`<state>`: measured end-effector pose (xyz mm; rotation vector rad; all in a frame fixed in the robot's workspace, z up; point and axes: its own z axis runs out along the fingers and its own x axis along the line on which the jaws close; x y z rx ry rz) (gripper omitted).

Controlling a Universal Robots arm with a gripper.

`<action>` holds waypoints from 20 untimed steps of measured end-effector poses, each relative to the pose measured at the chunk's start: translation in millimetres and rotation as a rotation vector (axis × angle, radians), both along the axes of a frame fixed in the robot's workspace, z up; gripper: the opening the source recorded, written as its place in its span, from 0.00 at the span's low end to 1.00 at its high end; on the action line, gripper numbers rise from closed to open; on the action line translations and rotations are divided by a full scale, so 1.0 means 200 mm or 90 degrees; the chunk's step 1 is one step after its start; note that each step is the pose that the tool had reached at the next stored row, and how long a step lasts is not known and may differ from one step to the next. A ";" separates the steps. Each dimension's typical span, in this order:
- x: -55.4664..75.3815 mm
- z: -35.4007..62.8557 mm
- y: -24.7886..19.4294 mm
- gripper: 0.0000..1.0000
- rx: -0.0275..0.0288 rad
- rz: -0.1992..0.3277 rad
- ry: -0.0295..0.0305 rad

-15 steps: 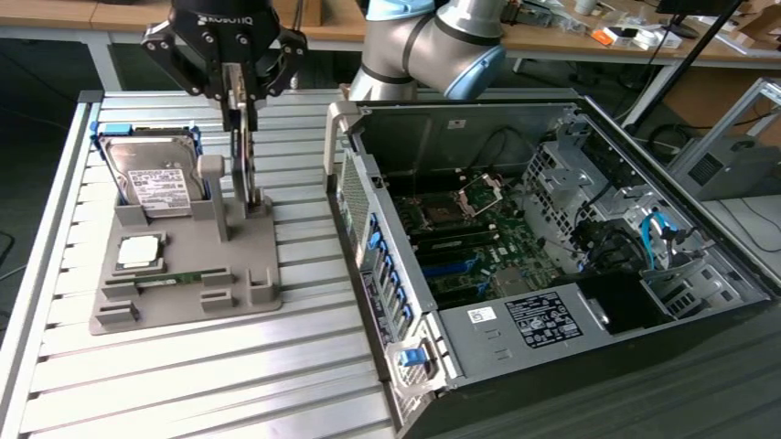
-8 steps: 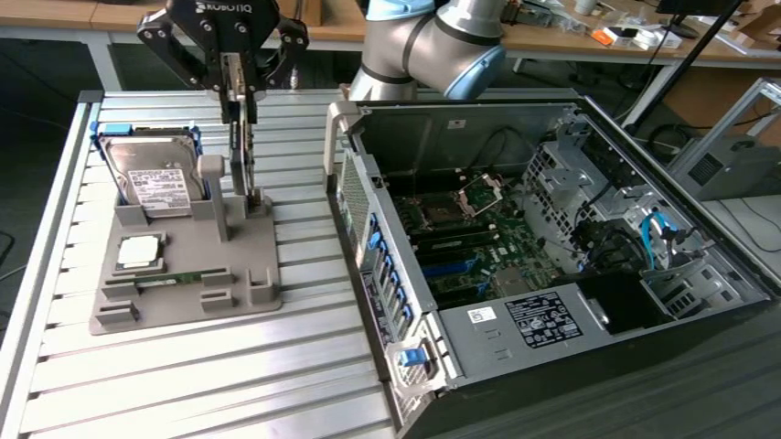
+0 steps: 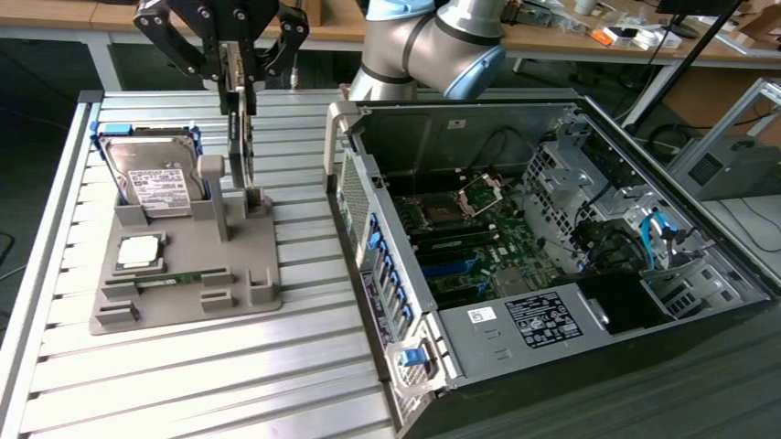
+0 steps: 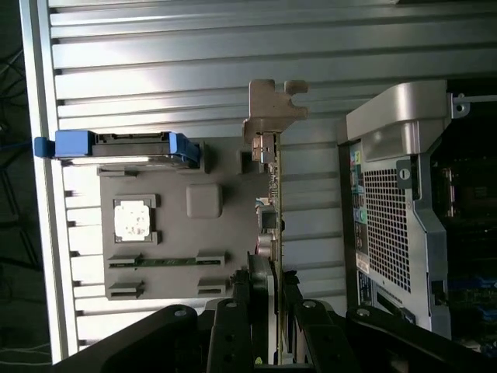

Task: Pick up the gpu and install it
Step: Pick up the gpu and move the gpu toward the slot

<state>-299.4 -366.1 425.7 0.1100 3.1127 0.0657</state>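
The gpu (image 3: 240,137) stands on edge, thin and upright, over the back right part of the grey holder (image 3: 183,288). My gripper (image 3: 238,82) comes down from above and is shut on the card's upper edge. In the wrist view the gpu (image 4: 273,194) runs edge-on away from my gripper (image 4: 272,291), with its silver bracket (image 4: 272,105) at the far end and the black fingers (image 4: 250,299) pressed against both faces. Whether its lower edge still sits in the holder's slot I cannot tell.
The holder also carries a silver hard drive (image 3: 153,174) with blue clips, a processor (image 3: 138,251) and a green memory stick (image 3: 183,277). An open computer case (image 3: 366,229) with its motherboard (image 3: 470,247) lies at the exterior view's right on the slatted metal table (image 3: 183,384).
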 end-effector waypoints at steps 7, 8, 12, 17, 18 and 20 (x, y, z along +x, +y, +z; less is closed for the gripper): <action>0.00 0.020 0.000 0.27 0.0002 0.000 0.0000; 0.00 0.020 0.000 0.27 0.0002 0.000 0.0000; 0.00 0.020 0.000 0.27 0.0001 0.000 0.0000; 0.01 0.020 -0.027 0.27 -0.0003 0.000 0.0001; 0.02 0.020 -0.033 0.27 -0.0003 0.000 0.0001; 0.03 0.020 -0.042 0.27 -0.0003 0.000 0.0001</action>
